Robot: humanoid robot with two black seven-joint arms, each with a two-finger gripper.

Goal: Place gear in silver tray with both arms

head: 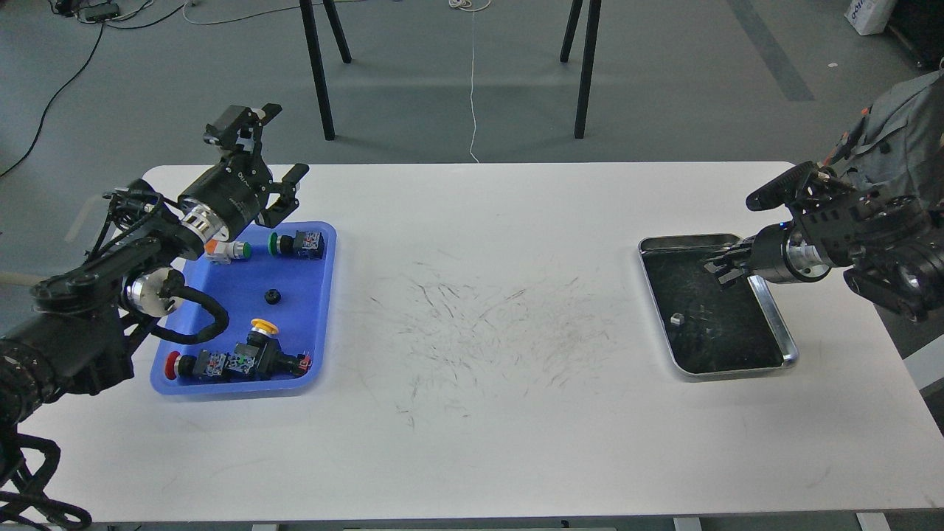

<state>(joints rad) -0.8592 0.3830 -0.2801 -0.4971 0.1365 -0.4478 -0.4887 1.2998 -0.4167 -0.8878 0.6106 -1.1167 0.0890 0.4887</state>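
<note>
The silver tray [773, 316] lies at the right of the white table, shiny rim and dark scratched bottom. A small bright reflection shows on its bottom near the left rim. My right gripper [720, 268] hovers over the tray's far half with its fingers a little apart and nothing between them, well right of the reflection. My left gripper [284, 141] is open and empty, raised above the far edge of the blue plastic tray [322, 310]. A small black gear [272, 296] lies in the middle of that blue tray.
The blue tray also holds several push-button switches with green [296, 243], yellow [263, 327] and red [172, 365] caps. Black stand legs [317, 74] stand on the floor behind the table. The table's middle [479, 317] is scuffed.
</note>
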